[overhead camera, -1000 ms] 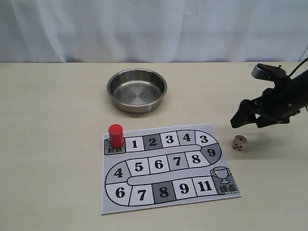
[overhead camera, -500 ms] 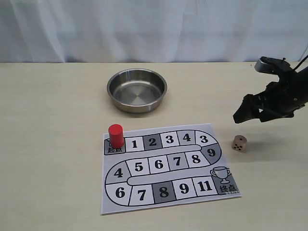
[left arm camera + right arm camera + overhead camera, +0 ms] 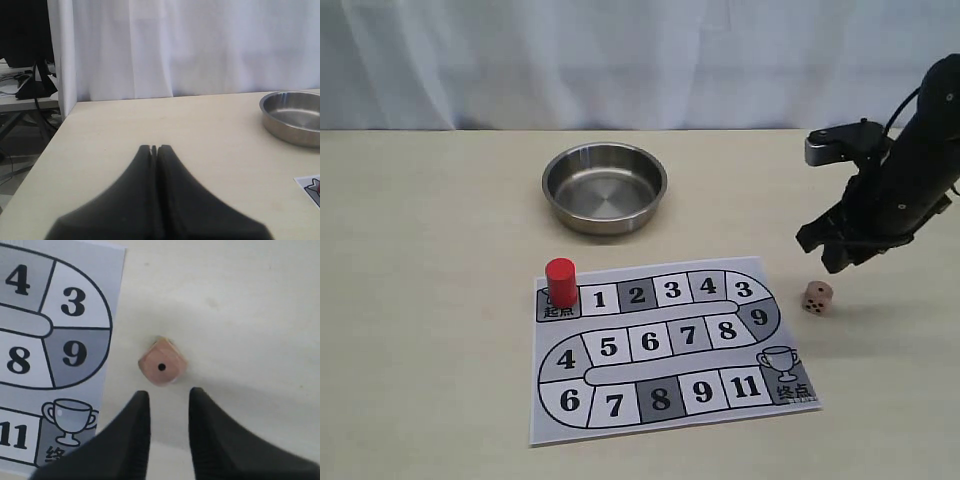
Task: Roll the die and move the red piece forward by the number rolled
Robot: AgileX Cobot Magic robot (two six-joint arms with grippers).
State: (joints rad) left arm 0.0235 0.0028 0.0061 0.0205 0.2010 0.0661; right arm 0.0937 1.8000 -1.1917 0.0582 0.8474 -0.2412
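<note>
One die: on the table, just beside the board at its 9 square, single pip up.
Red piece: upright on the board's start square.
Right gripper: near the die, fingers parted, empty.
Left gripper: fingers pressed together, empty.
Steel bowl: apart from the board.

Die shows one pip beside board; red piece upright on start.

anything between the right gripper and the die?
Nothing. In the right wrist view, only bare beige tabletop separates the open black right gripper from the small pinkish-tan die with dark pips.
</note>
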